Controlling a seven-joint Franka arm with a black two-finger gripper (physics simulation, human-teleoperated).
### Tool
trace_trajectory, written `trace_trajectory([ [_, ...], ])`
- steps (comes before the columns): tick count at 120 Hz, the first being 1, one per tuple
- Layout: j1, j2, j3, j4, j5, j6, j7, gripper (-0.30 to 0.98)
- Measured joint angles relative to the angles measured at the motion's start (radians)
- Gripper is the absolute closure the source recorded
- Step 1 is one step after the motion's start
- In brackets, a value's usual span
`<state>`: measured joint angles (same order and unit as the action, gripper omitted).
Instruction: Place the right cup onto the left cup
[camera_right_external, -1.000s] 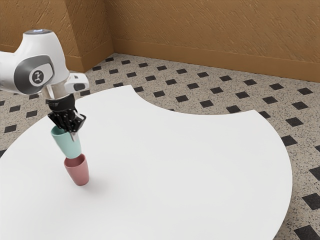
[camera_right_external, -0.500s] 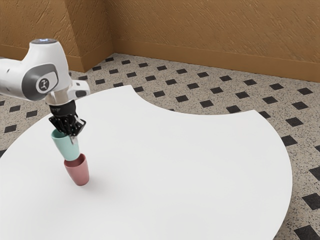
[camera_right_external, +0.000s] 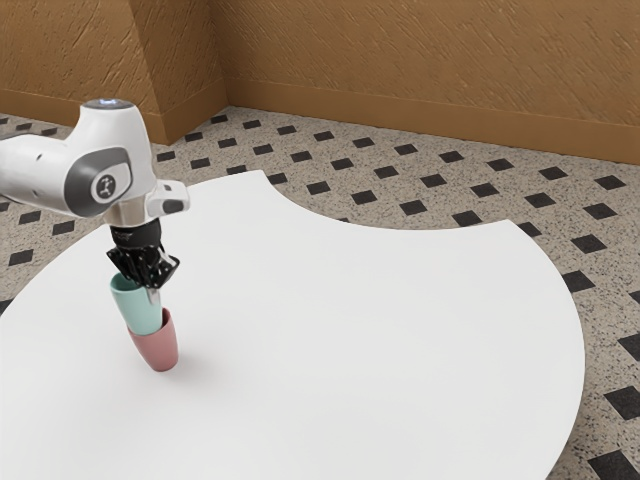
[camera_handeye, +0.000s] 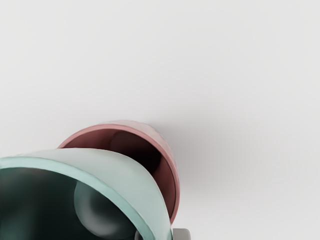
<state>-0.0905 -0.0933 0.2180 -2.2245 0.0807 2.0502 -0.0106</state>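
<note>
My gripper (camera_right_external: 150, 287) is at the rim of the mint-green cup (camera_right_external: 139, 308), shut on its wall on the side toward the exterior view's right. That cup hangs slightly tilted, its lower end overlapping the mouth of the pink cup (camera_right_external: 160, 350), which stands upright on the table. In the wrist view the green cup (camera_handeye: 120, 172) is large and close, covering part of the pink cup's opening; the pink cup (camera_handeye: 175, 192) lies beyond it. A grey fingertip (camera_handeye: 182, 234) lies against the green cup's outer wall. Whether the green cup's bottom is inside the pink one is hidden.
The white table (camera_right_external: 380, 330) has a curved cutout along its far edge. Speckled floor with dark squares (camera_right_external: 430, 180) surrounds it, and a brown wall (camera_right_external: 430, 70) rises behind.
My hand and the green cup have come down and shifted slightly toward the exterior view's right. The green cup now hides more of the pink cup's mouth; the pink cup has stayed put.
</note>
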Motion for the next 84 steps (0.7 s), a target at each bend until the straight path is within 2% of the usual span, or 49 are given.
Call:
trace_trajectory([
  [31,0.0,0.023,0.0,0.0,0.0,0.017,-0.002,0.79],
  [39,0.0,0.029,0.0,0.0,-0.002,0.021,-0.003,0.75],
  [46,0.0,0.031,0.0,0.0,-0.006,0.025,-0.002,0.67],
  [65,0.001,0.036,0.0,-0.001,-0.011,0.037,0.001,0.34],
  [84,0.0,0.031,0.0,-0.002,-0.012,0.042,0.003,0.16],
])
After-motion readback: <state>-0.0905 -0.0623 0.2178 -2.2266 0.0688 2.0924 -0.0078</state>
